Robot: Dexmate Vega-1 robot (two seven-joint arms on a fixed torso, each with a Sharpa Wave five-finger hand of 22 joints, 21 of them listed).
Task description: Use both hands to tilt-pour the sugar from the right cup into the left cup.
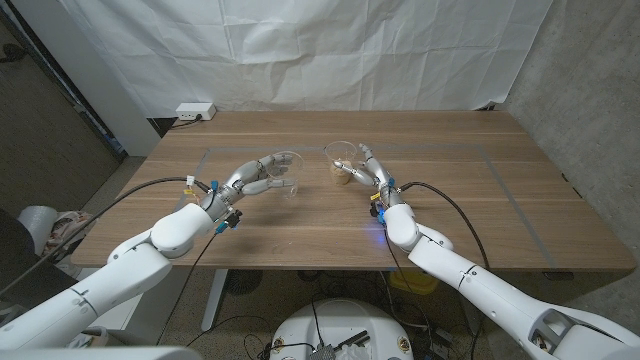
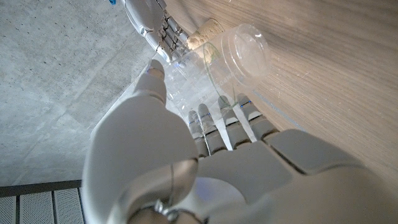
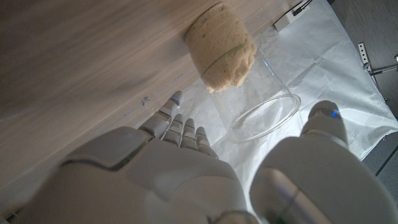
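A: Item one, left cup (image 1: 284, 172)?
B: Clear plastic, lying tilted in the left hand (image 1: 252, 179), whose fingers (image 2: 214, 124) and thumb wrap it, above the wooden table (image 1: 450, 210).

A: Item two, right cup (image 1: 342, 165)?
B: Clear, upright on the table, brown sugar (image 3: 221, 53) at its bottom. The right hand (image 1: 375, 177) is beside it, fingers spread around it; it is not grasping it.

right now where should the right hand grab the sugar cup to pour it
Grip the sugar cup around its clear wall above the sugar, from its right side. It stands upright with sugar only at the bottom, and the right hand is already beside it, thumb and fingers apart.
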